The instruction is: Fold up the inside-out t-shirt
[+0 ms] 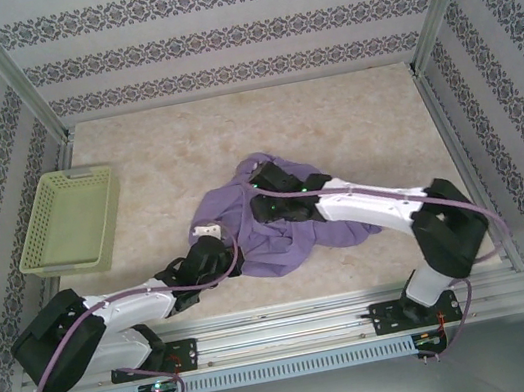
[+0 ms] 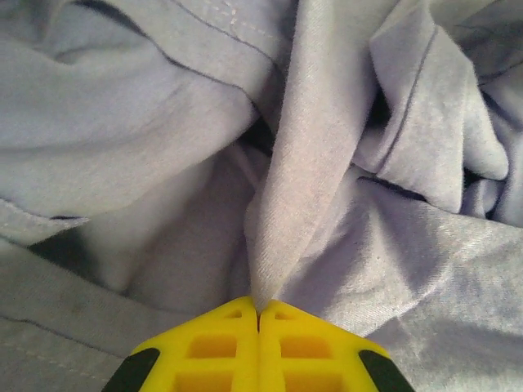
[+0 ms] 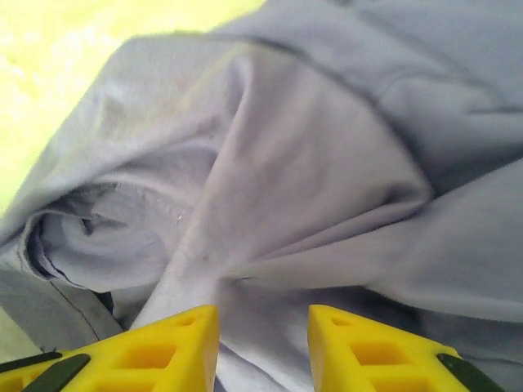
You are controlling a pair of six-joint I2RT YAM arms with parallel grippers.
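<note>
Nearest the bases, the left gripper (image 2: pixel 258 312) sits at the near-left edge of the shirt (image 1: pixel 256 250), its jaws pressed together on a narrow ridge of cloth. In the left wrist view that ridge rises straight away from the fingertips and widens as it goes, with loose folds falling off to both sides. The shirt itself is a crumpled heap in the middle of the table (image 1: pixel 350 119), wider across than deep, with a lobe trailing toward the right arm's side and nothing yet laid flat. Further in, the right gripper (image 3: pixel 263 328) reaches over the heap to its far, upper part, well beyond the left one. Its jaws stand apart with a fold of cloth running down into the gap. They seem not to be clamped on it, though the wrist view is blurred and cuts off just there. The next move probably depends on the line between the two holds, which runs from near-left to far-right across the heap. The left arm already has its edge, so the right one would have to close on the fold ahead of it before the cloth could be drawn out along that line. The risk is that it catches several layers at once. Farthest off, by the left wall, the basket (image 1: pixel 76 175) stands well apart from the shirt.
</note>
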